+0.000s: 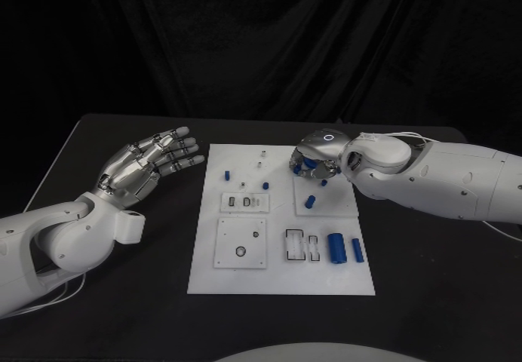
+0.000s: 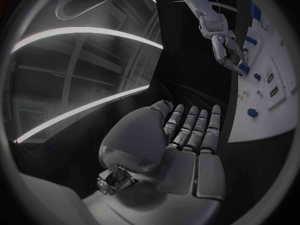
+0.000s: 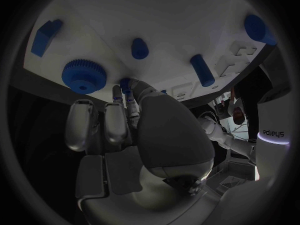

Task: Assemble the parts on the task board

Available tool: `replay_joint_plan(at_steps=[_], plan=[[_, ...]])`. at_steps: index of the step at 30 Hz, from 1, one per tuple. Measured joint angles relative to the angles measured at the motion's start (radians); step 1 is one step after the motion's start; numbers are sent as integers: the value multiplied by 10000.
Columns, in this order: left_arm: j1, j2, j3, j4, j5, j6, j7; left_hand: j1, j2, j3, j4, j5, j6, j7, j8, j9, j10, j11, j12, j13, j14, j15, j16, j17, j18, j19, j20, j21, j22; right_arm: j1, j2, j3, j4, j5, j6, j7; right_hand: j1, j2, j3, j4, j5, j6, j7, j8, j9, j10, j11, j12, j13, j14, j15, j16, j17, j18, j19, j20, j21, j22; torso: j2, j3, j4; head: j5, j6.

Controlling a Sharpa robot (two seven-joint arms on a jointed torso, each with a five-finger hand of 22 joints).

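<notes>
The white task board (image 1: 283, 279) lies in the middle of the black table. My right hand (image 1: 313, 162) hovers low over its far right corner, fingers curled down. In the right wrist view the right hand (image 3: 144, 135) pinches a small blue part (image 3: 127, 84) between thumb and fingertips, right at the board (image 3: 187, 15). A blue gear (image 3: 83, 76), a blue block (image 3: 45, 35), a blue peg (image 3: 140, 48) and a blue cylinder (image 3: 201, 70) sit close by. My left hand (image 1: 147, 166) is raised left of the board, fingers spread and holding nothing; the left hand (image 2: 187, 135) is flat and open.
Two blue cylinders (image 1: 336, 247) (image 1: 357, 250) lie side by side at the board's near right. Small blue pieces (image 1: 226, 175) (image 1: 266, 185) (image 1: 310, 201) stand across its far half. White inset plates (image 1: 241, 243) with holes and slots sit mid-board. Black table (image 1: 120, 302) surrounds it.
</notes>
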Motion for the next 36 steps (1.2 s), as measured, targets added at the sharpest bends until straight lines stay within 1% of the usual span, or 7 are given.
replay_joint_plan(at_steps=[3, 8, 10, 17, 23, 32, 36], plan=[[0, 11, 0, -32, -1, 22, 0, 0, 0, 0, 0, 0, 0, 0, 0, 0, 0, 0, 0, 0, 0, 0, 0, 0, 0, 0, 0, 0, 0, -7, -1, 0, -4, 6, -156, 16, 6, 6, 181, -155, -16, 297, 62, 172, 157, 385, -80, 107, 34, 0, 0, 40, 78, 0, 14, 16, 0, 81, -2, 1, 1, -7, 5], [0, 7, 0, -82, -3, 40, 0, 0, 0, 0, 0, 0, 0, 0, 0, 0, -1, -1, 0, -1, 0, 0, 0, 0, 1, 0, 0, 0, 0, -8, -4, 1, 5, 91, -708, 63, 150, 149, 421, -397, -349, 583, 216, 359, 425, 786, -205, 116, 34, 56, -56, 40, 168, 1, 56, -25, 0, 133, -6, 1, 2, -36, 189], [0, -1, 0, -87, -3, 44, 1, 0, 0, -1, 0, 0, 0, 0, 0, -1, -1, -1, -1, -1, 0, -1, -1, 0, 1, 0, 0, 0, 0, 15, 3, 1, 21, 137, -916, 83, 181, 180, 464, -440, -435, 593, 226, 363, 504, 841, -154, 137, 36, 56, -56, 40, 180, 0, 56, -25, 0, 143, -8, 1, 2, -36, 222], [0, -4, 0, -94, -5, 46, 1, 0, 0, 56, 0, 0, 0, 0, -1, -1, -2, -2, -1, -2, -1, -1, -1, -1, 1, 0, 0, 0, 1, 485, 413, 17, -71, 484, -1303, 143, 322, 320, 559, -536, -953, 593, 226, 441, 746, 880, -121, -11, 40, 56, -56, 40, 206, 1, 53, -24, 0, 177, -12, 0, 0, -19, 212], [0, 124, 0, -130, -6, 48, 3, 0, 0, 55, 0, 0, 0, 0, -1, -2, -2, -2, -1, -2, -1, -1, -1, -1, 2, 0, 0, 0, 1, 727, 1339, 83, -794, 847, -1308, 243, 348, 347, 599, -577, -1090, 592, 226, 448, 840, 881, -122, -30, 39, 56, -56, 40, 202, 1, 52, -22, 0, 176, -12, -10, -24, 45, 215], [0, 270, 1, -192, -7, 62, 4, 1, 0, 55, 0, 0, 0, 0, -1, -3, -3, -3, -1, -3, -1, -1, -1, -1, 2, 0, 0, 0, 1, 775, 2388, 157, -1862, 1158, -1056, 310, 361, 359, 585, -619, -1250, 571, 246, 448, 920, 922, -93, -128, 30, 55, -56, 40, 134, 1, 51, -22, 0, 129, -12, -19, -9, 79, 244], [0, 334, 1, -218, -7, 70, 4, 1, 0, 126, -15, 0, 36, 35, -1, -3, -3, -4, -1, -4, -1, -1, -1, -1, 2, 0, 0, 0, 0, 774, 2586, 169, -2120, 1224, -795, 266, 361, 359, 585, -619, -1252, 528, 288, 448, 962, 924, -95, -221, 25, 55, -56, -31, 51, 0, 51, -22, 0, 70, -13, -20, 34, 23, 287]])
